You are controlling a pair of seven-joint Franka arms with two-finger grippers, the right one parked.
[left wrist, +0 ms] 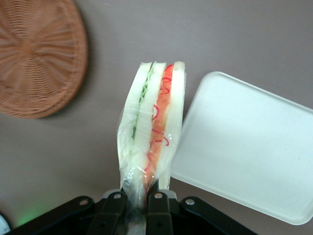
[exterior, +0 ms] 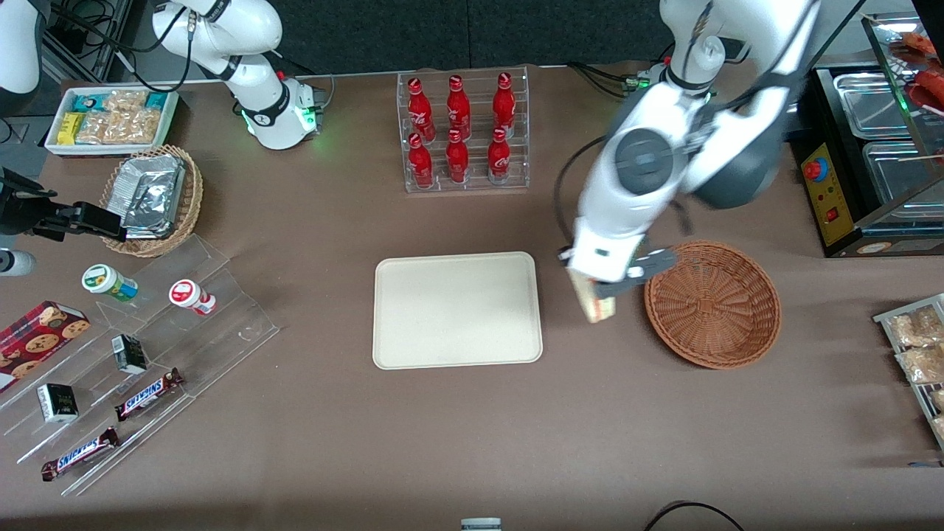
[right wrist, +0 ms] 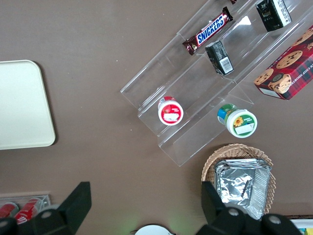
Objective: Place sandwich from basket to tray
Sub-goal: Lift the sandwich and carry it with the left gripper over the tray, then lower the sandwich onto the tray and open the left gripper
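One sandwich (left wrist: 152, 132) clamped in gripper (left wrist: 138, 199), above the table between basket (exterior: 712, 303) and tray (exterior: 457, 310).

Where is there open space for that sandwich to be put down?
The gripper, shut on the sandwich, hangs over bare table between the tray and the basket. The whole tray is bare, and so is the basket. It is crowded at the parked arm's end, around the clear shelves of snacks.

One sandwich (exterior: 596, 301), one tray (exterior: 457, 310), two baskets (exterior: 712, 303), six red bottles (exterior: 459, 129), two Snickers bars (exterior: 150, 393)
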